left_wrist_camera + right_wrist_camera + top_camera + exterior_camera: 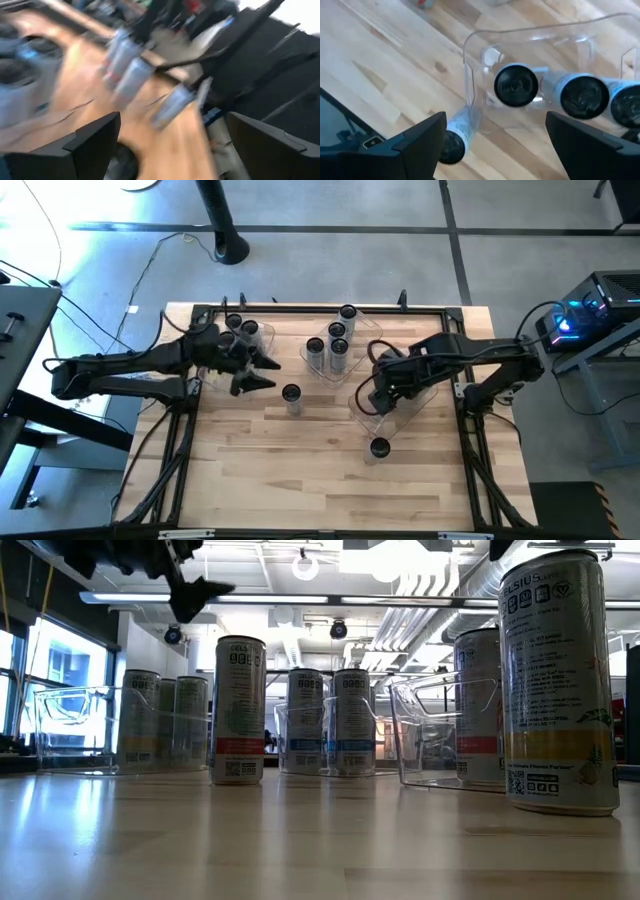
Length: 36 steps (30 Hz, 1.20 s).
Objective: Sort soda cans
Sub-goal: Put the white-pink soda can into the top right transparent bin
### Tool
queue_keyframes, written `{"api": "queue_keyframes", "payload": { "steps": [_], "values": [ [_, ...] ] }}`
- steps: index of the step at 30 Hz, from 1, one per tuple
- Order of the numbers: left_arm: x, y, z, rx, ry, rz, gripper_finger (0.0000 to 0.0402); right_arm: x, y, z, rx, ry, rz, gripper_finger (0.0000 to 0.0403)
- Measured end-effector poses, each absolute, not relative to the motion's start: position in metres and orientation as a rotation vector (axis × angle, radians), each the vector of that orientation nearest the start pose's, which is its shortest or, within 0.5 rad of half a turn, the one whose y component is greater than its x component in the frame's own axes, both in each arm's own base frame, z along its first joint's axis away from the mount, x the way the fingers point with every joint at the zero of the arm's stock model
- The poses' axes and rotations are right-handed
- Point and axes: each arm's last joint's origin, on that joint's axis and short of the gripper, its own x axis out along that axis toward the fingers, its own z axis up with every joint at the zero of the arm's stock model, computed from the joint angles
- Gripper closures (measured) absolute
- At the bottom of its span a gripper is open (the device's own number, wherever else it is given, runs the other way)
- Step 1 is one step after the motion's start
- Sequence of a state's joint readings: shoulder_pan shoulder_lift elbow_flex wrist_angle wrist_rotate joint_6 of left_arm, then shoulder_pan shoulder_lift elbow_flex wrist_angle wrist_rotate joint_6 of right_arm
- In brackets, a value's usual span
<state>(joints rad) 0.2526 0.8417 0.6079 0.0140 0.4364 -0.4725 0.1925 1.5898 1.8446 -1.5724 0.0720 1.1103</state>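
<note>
Left hand [262, 372]: spread, empty; loose soda can [291, 397] stands on the desk [300, 470] just ahead. Right hand [372, 402]: spread, empty, above a clear bin [530, 35]. Upright, mid-body grasp is advised.

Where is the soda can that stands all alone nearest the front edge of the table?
In the high view, that lone can stands on bare wood right of centre, just in front of the right-hand clear bin and the right gripper.

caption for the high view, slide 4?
Both arms over the table, left gripper and right gripper open and empty, soda cans partly in clear bins, two loose.
</note>
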Motion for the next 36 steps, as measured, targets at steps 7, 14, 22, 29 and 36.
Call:
{"api": "queue_keyframes", "payload": {
  "steps": [7, 14, 22, 29, 36],
  "values": [
    [0.188, 0.026, 0.281, -0.412, 0.453, -0.043, 0.0044, 0.268, 0.048, 0.394, 0.728, 1.163, -0.641, 0.0066],
    [0.195, 0.004, 0.277, -0.206, 0.607, 0.0, 0.0044, 0.268, 0.046, 0.394, 0.665, 1.122, -0.669, 0.0066],
    [0.216, -0.003, 0.266, 0.001, 0.616, 0.114, 0.0044, 0.269, 0.046, 0.395, 0.645, 1.112, -0.663, 0.0066],
    [0.236, -0.009, 0.245, -0.027, 0.699, 0.016, 0.0044, 0.269, 0.046, 0.394, 0.643, 1.114, -0.661, 0.0066],
    [0.25, -0.009, 0.23, -0.012, 0.734, 0.033, 0.0044, 0.269, 0.046, 0.394, 0.631, 1.118, -0.653, 0.0066]
  ]
}}
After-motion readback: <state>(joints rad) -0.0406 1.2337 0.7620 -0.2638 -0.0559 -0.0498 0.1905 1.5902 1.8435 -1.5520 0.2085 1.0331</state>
